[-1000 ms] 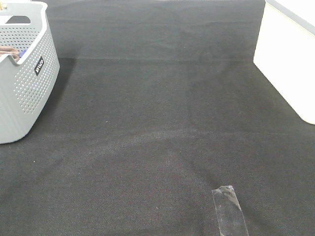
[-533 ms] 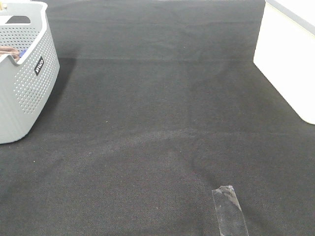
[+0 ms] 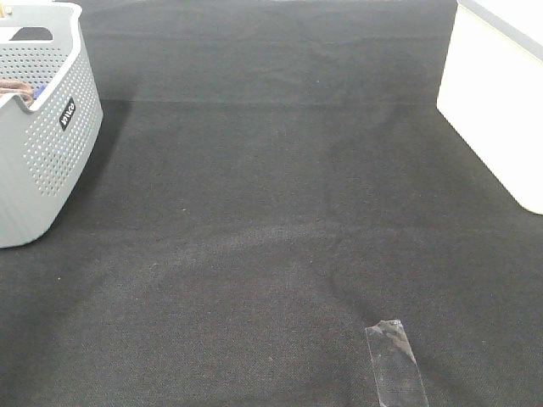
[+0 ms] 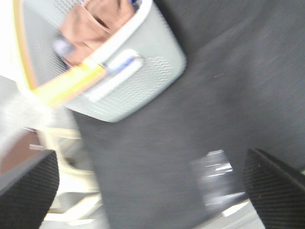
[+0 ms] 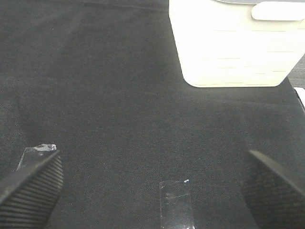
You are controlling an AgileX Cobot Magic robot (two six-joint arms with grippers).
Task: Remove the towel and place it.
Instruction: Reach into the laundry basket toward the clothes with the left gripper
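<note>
basket light grey, dot-hole grid, black label with white lettering | towel reddish-brown | cloth scrap blue | mat dark charcoal, fine weave | box cream-white | tape strip clear, glossy

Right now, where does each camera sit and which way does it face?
Exterior high: above, looking down on mat, grey basket, white bin; no arm shows.
Left wrist: left arm, facing basket and towel; open left pincer shows.
Right wrist: right arm, facing bin and tape; open right pincer shows.
Shared: basket, exterior and left wrist.
</note>
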